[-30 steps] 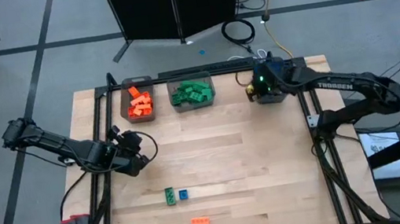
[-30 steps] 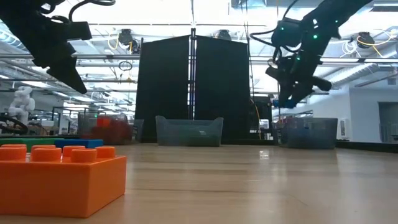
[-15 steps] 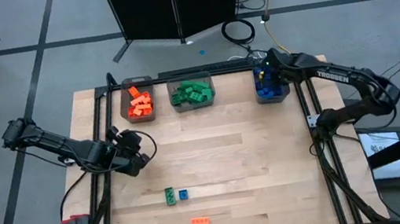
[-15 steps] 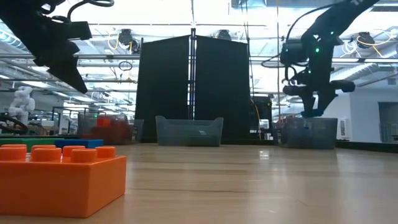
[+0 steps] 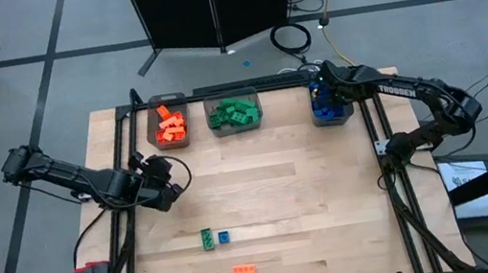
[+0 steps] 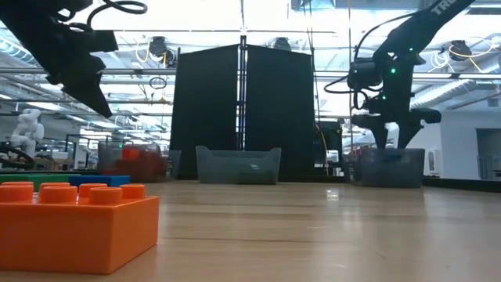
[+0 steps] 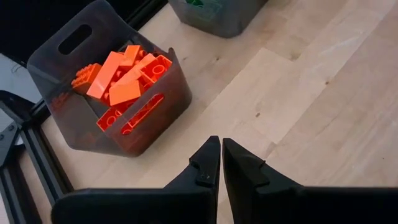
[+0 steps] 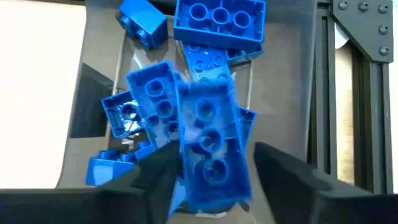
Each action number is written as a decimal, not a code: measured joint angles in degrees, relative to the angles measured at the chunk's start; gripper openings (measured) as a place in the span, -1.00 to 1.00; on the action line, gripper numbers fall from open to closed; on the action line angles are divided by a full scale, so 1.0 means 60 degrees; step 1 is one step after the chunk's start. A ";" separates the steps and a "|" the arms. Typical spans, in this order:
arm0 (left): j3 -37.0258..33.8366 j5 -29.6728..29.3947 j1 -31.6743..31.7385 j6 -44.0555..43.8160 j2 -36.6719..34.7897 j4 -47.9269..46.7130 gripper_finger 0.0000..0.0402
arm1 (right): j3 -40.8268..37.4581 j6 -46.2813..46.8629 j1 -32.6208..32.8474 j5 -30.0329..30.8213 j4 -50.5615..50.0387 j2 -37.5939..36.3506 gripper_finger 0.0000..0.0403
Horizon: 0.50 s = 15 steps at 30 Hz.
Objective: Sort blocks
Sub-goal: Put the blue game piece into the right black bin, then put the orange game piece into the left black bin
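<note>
Right claw [image 8: 208, 168] moved over blue bin [image 5: 332, 115], fingers now spread, blue block [image 8: 208, 146] between, left claw [image 7: 220, 163] pressed together

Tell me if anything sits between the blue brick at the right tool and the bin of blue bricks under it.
Nothing visible does. The right tool is directly over the blue bin, and the blue brick between its fingers has only other blue bricks beneath it.

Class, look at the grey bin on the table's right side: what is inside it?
The right bin holds only blue blocks, piled loosely. The right gripper hangs over it, a blue block between its parted fingers. Lower blocks are covered.
</note>
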 joint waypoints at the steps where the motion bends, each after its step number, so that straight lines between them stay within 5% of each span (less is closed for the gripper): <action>1: 0.0000 -0.0002 0.0023 0.0002 -0.0002 -0.0010 -0.89 | 0.0000 0.0003 0.0000 -0.0009 0.0014 -0.0016 0.04; 6: 0.0000 0.0000 0.0157 0.0002 -0.0002 -0.0010 -0.89 | 0.0000 -0.0073 0.0000 -0.0226 0.0018 -0.0069 0.29; 15: 0.0000 -0.0002 0.0250 0.0002 -0.0002 -0.0008 -0.89 | 0.0540 -0.0936 0.0011 -0.0548 0.0150 -0.0739 0.15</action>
